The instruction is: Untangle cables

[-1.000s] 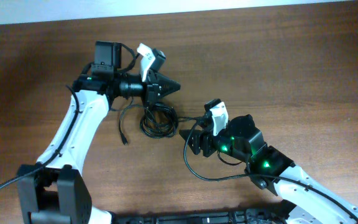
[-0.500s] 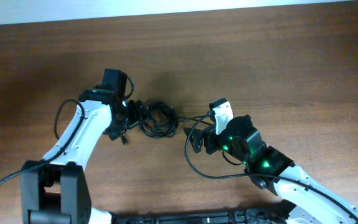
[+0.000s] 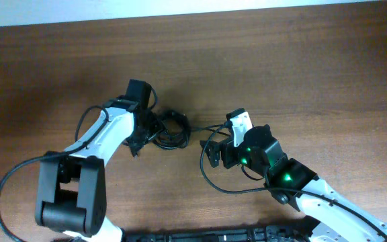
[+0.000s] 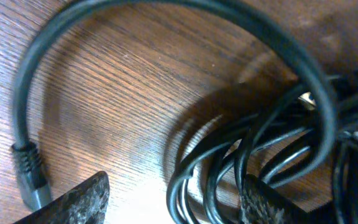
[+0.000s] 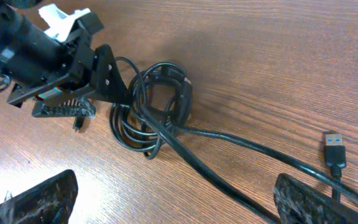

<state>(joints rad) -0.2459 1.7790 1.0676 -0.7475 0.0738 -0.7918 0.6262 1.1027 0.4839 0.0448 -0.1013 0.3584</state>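
Observation:
The cables (image 3: 172,129) lie as a knot of thin black loops in the middle of the table. My left gripper (image 3: 153,131) is at the knot's left edge, open, and in the left wrist view several strands (image 4: 197,186) run between its jaws (image 4: 173,208), with a plug end (image 4: 28,174) off to the left. One thicker cable (image 5: 229,180) leads out of the knot (image 5: 157,102) and crosses between the wide-apart jaws of my open right gripper (image 5: 173,205). A USB plug (image 5: 334,149) lies near its right finger.
A long black cord (image 3: 210,183) curves around in front of my right gripper (image 3: 210,153). The left gripper (image 5: 107,102) shows at the upper left of the right wrist view. Bare wooden table (image 3: 314,67) stretches to the back and right.
My left gripper swung down from behind the knot to its left edge and opened around some strands. My right gripper opened wider and stayed in place.

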